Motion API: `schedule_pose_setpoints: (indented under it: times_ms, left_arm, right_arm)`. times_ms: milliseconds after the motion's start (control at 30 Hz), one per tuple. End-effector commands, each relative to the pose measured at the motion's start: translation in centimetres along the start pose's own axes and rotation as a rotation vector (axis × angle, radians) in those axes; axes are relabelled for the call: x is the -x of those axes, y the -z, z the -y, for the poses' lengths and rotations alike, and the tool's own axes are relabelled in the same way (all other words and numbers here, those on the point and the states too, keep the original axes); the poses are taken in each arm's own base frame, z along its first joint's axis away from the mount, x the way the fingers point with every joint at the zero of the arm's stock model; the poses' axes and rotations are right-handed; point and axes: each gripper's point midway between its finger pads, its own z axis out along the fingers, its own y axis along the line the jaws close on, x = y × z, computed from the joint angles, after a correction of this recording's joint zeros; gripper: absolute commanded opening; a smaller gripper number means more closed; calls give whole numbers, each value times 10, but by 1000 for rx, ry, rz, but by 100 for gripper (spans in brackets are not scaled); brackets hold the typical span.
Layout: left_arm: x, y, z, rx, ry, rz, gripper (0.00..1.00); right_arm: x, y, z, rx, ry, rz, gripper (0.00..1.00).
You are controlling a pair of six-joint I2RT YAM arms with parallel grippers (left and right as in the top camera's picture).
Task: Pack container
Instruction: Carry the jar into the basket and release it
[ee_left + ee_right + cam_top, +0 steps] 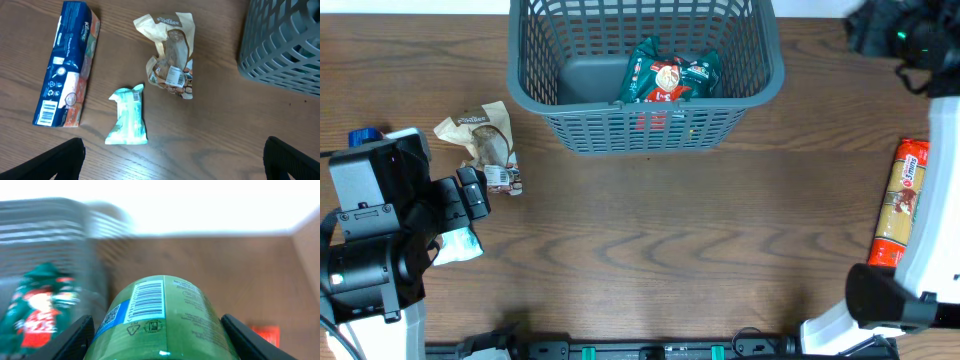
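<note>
Overhead, the basket (pixel 645 135) is sitting at 12 o'clock, long axis running 9-to-3, nearer the right arm (pixel 908 38); left wrist, the left claw (pixel 175 162) is gaping empty; right wrist, the right claw (pixel 162 330) is gripping a green can (pixel 160 312), basket lying at 9 o'clock.

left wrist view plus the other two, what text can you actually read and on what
"Kleenex": on the side of the blue box.
Tan bag: dark print at the top, too blurred; white sticker too small.
Mint packet: barcode, print too small.
Green cylinder: barcode, QR code, recycling triangle; fine print unreadable.
Green packets in the container: unreadable.
Orange pack: unreadable.
</note>
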Motion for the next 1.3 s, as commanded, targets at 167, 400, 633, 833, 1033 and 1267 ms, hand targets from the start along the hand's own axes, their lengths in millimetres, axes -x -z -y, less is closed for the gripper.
schedule_pose_setpoints:
  times_ms: [167, 400, 633, 833, 1033, 1267]
  left_arm:
    - [1, 2, -1, 3, -2, 5, 99]
    - [-1, 2, -2, 4, -3, -3, 99]
    - [-1, 2, -1, 4, -3, -2, 99]
    - [-1, 2, -1, 4, -2, -2, 99]
    - [-1, 2, -2, 4, -2, -2, 99]
    - [-1, 2, -1, 4, -2, -2, 99]
  right_arm:
    - [30, 37, -145, 235, 635, 223, 1]
    - [18, 8, -216, 337, 814, 238, 1]
    - [-24, -64, -259, 483, 841, 111, 1]
    - [-68, -120, -280, 565, 795, -35, 1]
    - [-115, -161, -283, 585, 793, -191, 1]
    - [-145, -174, -278, 589, 763, -311, 49]
